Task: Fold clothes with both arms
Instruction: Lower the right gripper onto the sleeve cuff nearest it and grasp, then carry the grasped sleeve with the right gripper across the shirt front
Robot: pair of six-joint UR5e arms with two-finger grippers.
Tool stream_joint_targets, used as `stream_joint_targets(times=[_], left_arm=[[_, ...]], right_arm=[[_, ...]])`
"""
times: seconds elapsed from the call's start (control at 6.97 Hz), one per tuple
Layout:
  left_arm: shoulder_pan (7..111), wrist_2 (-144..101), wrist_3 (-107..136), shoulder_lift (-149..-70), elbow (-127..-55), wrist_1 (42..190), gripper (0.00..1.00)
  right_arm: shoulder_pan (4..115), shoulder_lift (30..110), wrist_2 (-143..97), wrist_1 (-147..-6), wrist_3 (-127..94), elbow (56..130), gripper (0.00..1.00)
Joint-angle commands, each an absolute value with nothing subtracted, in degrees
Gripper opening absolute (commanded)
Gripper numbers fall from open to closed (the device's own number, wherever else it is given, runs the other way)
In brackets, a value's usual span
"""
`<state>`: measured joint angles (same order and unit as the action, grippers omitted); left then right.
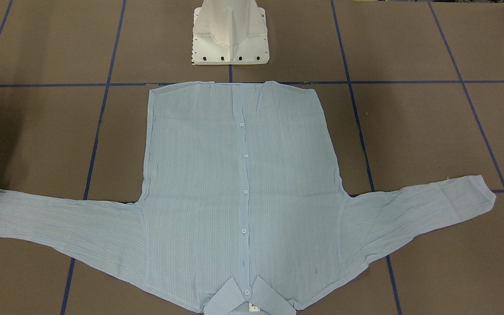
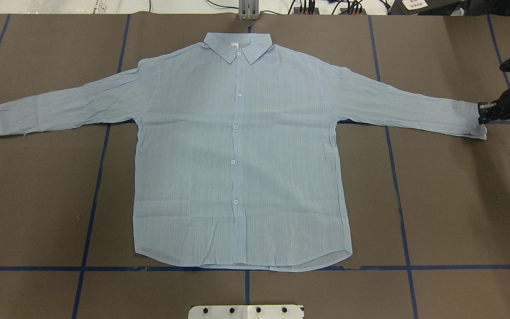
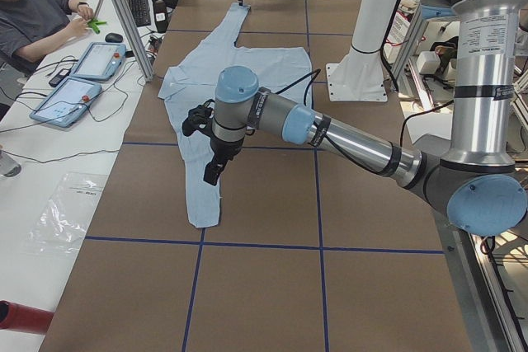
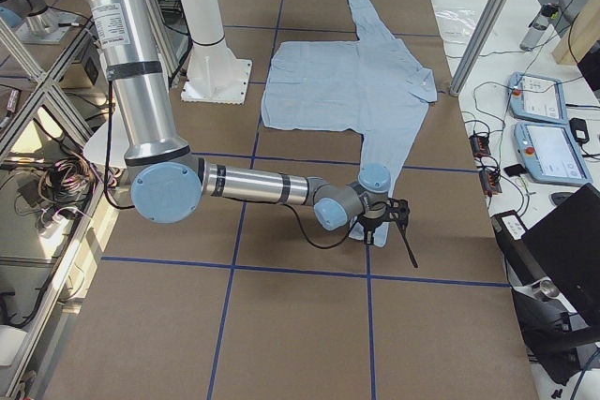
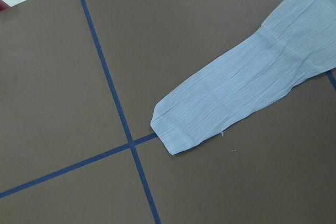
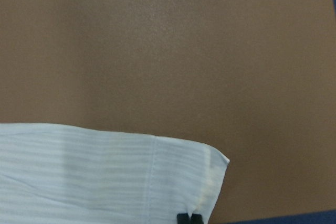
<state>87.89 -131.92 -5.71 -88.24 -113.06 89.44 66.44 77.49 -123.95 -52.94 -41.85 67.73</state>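
Light's coming from overhead, bright & even; the table [image 2: 450, 199] is carrying only soft shadows, the darkest pooling at the front-facing view's left edge; the shirt [image 2: 281, 155] is reading paler thru its middle in the overhead pic; glare is streaking the left arm [image 3: 355, 142]; the right wrist cam is looking soft & out of focus, fabric washing out nearly white; the left wrist pic is looking sharp, top-left corner blown white.

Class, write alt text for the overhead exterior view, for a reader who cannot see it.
A light-blue button-up shirt lies flat, front up, sleeves spread, on a brown table gridded with blue tape. At the view's right edge, the right end effector pinches one cuff.
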Motion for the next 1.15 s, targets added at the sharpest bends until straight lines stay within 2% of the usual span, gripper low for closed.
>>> stream_joint_targets(times=[0.0,0.43,0.72,1.0], left_arm=[[87.9,-131.9,-5.7,-88.2,-113.0,89.5,1.0],[87.9,-131.9,-5.7,-88.2,-113.0,89.5,1.0],[87.9,-131.9,-5.7,-88.2,-112.9,89.5,1.0],[87.9,-131.8,-5.7,-88.2,-112.5,89.5,1.0]], right_arm=[[66.5,74.5,-124.1,-53.7,-46.7,69.1,0.0],[65.9,70.5,-124.2,-55.6,-56.6,74.2,0.0],[60.4,65.9,-121.1,-58.7,-67.4,78.4,0.0],[53.4,60.3,-114.3,-58.4,-75.0,78.7,0.0]])
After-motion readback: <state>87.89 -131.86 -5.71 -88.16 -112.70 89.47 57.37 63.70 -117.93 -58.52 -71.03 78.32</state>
